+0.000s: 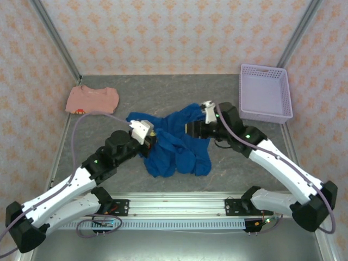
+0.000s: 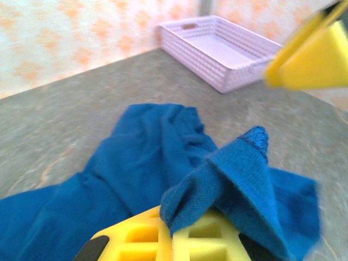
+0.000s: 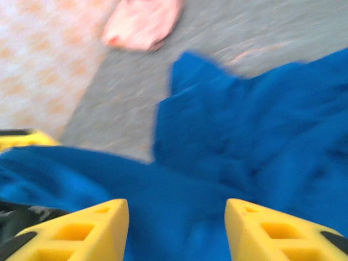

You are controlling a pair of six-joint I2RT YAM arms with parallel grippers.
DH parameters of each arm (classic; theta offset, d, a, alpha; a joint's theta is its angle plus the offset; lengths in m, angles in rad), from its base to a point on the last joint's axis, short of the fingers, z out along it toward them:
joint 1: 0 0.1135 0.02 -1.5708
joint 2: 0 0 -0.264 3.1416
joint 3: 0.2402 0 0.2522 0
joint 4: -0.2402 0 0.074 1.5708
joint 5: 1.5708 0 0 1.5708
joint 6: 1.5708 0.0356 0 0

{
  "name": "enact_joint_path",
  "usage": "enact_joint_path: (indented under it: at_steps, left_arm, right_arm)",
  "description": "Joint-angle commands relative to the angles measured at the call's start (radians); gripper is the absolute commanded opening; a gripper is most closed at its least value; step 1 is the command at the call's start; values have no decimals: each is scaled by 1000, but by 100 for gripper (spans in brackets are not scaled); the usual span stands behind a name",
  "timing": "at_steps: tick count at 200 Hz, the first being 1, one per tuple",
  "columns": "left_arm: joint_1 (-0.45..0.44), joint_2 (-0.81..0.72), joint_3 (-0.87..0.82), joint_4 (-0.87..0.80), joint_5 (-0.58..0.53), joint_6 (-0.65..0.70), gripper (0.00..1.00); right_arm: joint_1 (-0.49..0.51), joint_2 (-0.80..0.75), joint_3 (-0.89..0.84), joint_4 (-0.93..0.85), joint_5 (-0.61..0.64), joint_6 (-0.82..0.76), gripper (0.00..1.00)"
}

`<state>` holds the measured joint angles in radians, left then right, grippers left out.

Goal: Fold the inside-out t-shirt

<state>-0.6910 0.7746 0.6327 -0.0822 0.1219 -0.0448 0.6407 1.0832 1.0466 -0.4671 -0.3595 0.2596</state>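
The inside-out t-shirt (image 1: pixel 176 145), royal blue, lies crumpled in the middle of the grey table. My left gripper (image 1: pixel 148 134) is at its left edge. In the left wrist view the yellow fingers (image 2: pixel 136 239) of the left gripper (image 2: pixel 174 225) are shut on a raised fold of the t-shirt (image 2: pixel 234 163). My right gripper (image 1: pixel 191 129) hovers over the shirt's upper right part. In the right wrist view the right gripper (image 3: pixel 176 215) stands open, with blue cloth (image 3: pixel 244 130) below the gap and nothing pinched.
A salmon-pink shirt (image 1: pixel 92 100) lies folded at the back left, also in the right wrist view (image 3: pixel 144 22). A lavender basket (image 1: pixel 265 92) stands at the back right (image 2: pixel 217 49). Patterned walls close in the table.
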Motion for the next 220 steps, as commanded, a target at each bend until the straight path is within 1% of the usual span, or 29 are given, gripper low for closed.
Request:
enact_joint_path:
  at_steps: [1,10,20,33,46,52,55,61,76,97,106,111,116,117,124,133,140,149,164,186,220]
  left_arm:
    - [45,-73,15,-156,-165,-163,0]
    - [65,-91,25,-196,-180,-185,0]
    - [86,-97,42,-242,-201,-206,0]
    - [109,-93,69,-297,-218,-219,0]
    - [126,-87,94,-341,-236,-222,0]
    - [132,-86,102,-356,-243,-223,0]
    - [134,-86,106,-360,-247,-224,0]
    - [142,-86,112,-370,-253,-229,0]
    - [160,-86,133,-399,-278,-235,0]
    - [192,-89,160,-432,-305,-235,0]
    - [207,-90,168,-442,-309,-231,0]
    - [216,-90,174,-448,-309,-230,0]
    - [225,-90,182,-456,-311,-226,0]
    - [227,-91,184,-457,-311,-226,0]
    - [240,-90,196,-468,-316,-224,0]
    - [261,-93,210,-477,-318,-216,0]
    - [279,-93,220,-480,-319,-210,0]
    - [303,-94,238,-481,-319,-205,0]
    - [346,-84,271,-468,-296,-194,0]
    - [405,-42,337,-445,-255,-175,0]
    - [490,35,472,-439,-200,-158,0]
  right_arm:
    - [-41,14,-20,-152,384,34,52]
    - [-67,52,-42,-133,392,49,53]
    - [-81,94,-62,-98,371,54,53]
    - [-82,203,-61,-73,356,40,53]
    - [-82,293,-52,-43,313,10,54]
    - [-82,329,-45,-25,281,1,56]
    - [-82,348,-44,-12,265,-7,59]
    - [-82,384,-38,12,224,-17,62]
    - [-78,458,-28,60,153,-26,65]
    - [-66,564,7,70,147,-41,66]
    - [-65,605,22,70,152,-42,64]
    - [-65,626,27,68,162,-44,60]
    - [-67,645,34,59,176,-47,55]
    - [-67,649,37,56,181,-50,52]
    - [-70,660,42,47,200,-59,40]
    - [-79,651,41,37,228,-66,25]
    - [-85,626,34,30,251,-71,16]
    - [-92,575,26,15,295,-81,8]
    - [-104,474,17,-27,380,-105,0]
    - [-137,327,29,-95,467,-133,0]
    - [-179,158,72,-173,524,-161,0]
